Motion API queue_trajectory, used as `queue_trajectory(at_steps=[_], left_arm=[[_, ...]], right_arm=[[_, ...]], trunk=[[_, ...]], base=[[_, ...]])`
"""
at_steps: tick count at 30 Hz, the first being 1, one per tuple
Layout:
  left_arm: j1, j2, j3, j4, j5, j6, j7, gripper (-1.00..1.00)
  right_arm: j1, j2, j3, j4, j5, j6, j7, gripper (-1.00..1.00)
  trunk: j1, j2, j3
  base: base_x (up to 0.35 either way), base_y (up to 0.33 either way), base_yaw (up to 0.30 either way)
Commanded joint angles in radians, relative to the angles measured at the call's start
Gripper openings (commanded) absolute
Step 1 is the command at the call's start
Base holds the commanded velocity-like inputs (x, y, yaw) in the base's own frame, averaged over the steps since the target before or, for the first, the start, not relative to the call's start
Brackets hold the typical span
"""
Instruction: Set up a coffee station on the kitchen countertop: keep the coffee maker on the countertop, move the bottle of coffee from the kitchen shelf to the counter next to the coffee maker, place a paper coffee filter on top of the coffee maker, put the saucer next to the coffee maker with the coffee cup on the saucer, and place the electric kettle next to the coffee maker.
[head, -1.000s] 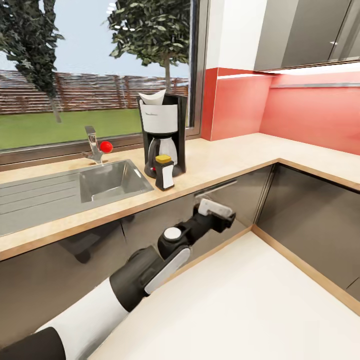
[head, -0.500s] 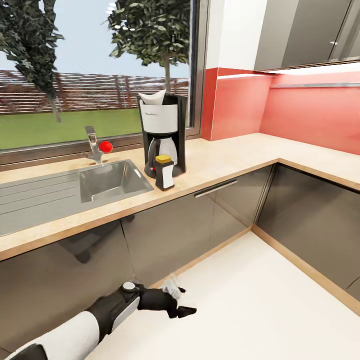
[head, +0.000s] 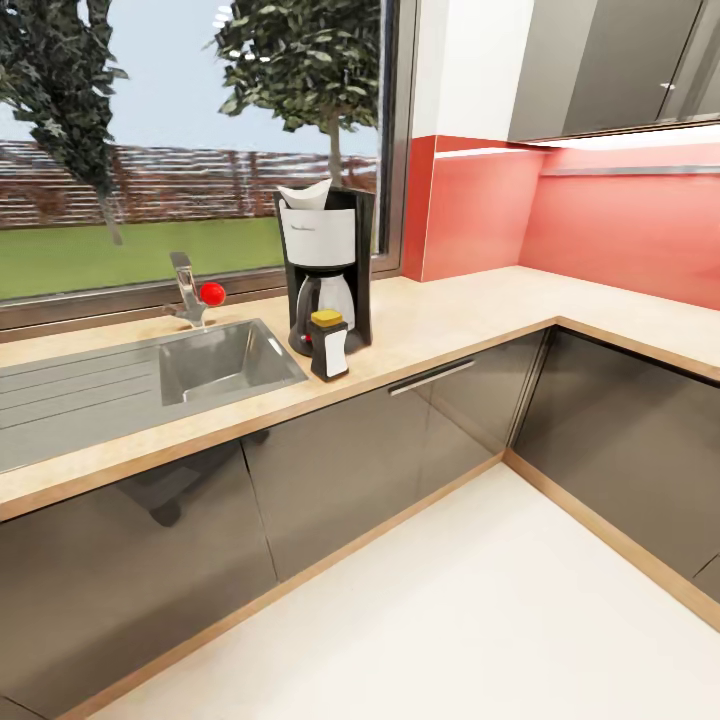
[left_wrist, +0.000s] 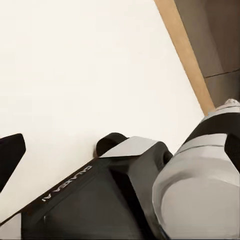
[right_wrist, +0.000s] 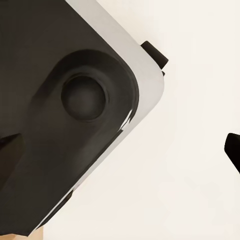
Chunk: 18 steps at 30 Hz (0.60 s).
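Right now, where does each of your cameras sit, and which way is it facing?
Head view: on the head, facing forward and down at the countertop, coffee maker and sink.
Left wrist view: on the left arm, pointing down at the floor; a black fingertip and the robot's dark body show.
Right wrist view: on the right arm, likewise downward; fingertip and body show.
Shared: both wrist views see floor and body.

The countertop (head: 450, 315) looks like pale matt wood grain; the sink (head: 90, 385) brushed steel; the cabinet fronts (head: 350, 460) glossy grey; the coffee maker (head: 327, 262) smooth black-and-white plastic.
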Motion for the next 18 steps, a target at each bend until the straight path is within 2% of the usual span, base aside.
queue_trajectory(at_steps=[1, 6, 8, 9, 13, 18], left_arm=[[0.02, 0.011, 0.014, 0.0, 0.005, -0.011, 0.0, 1.0], [0.086, 0.047, 0.063, 0.001, 0.006, -0.011, 0.0, 1.0], [0.117, 0.055, 0.109, 0.001, 0.006, -0.011, 0.0, 1.0], [0.15, 0.061, 0.161, 0.001, 0.006, -0.012, 0.002, 1.0], [0.167, 0.063, 0.176, 0.001, 0.006, -0.011, 0.005, 1.0], [0.168, 0.064, 0.177, 0.001, 0.006, -0.011, 0.006, 1.0]], right_arm=[[-0.001, 0.0, 0.005, 0.003, -0.001, -0.007, 0.001, 1.0], [-0.001, 0.0, 0.003, 0.003, -0.001, -0.006, 0.001, 1.0], [-0.001, 0.0, 0.002, 0.002, -0.001, -0.005, 0.001, 1.0], [-0.001, 0.0, 0.002, 0.002, -0.002, -0.005, 0.001, 1.0], [-0.001, -0.001, 0.003, 0.003, -0.002, -0.006, 0.001, 1.0], [-0.001, -0.001, 0.003, 0.002, -0.002, -0.006, 0.001, 1.0]], trunk=[[0.0, 0.0, -0.001], [0.0, 0.0, -0.001], [0.0, 0.0, -0.001], [0.0, 0.0, -0.001], [0.0, 0.0, -0.001], [0.0, 0.0, -0.001]], base=[[0.0, 0.0, 0.0], [0.0, 0.0, 0.0], [0.0, 0.0, 0.0], [0.0, 0.0, 0.0], [0.0, 0.0, 0.0], [0.0, 0.0, 0.0]])
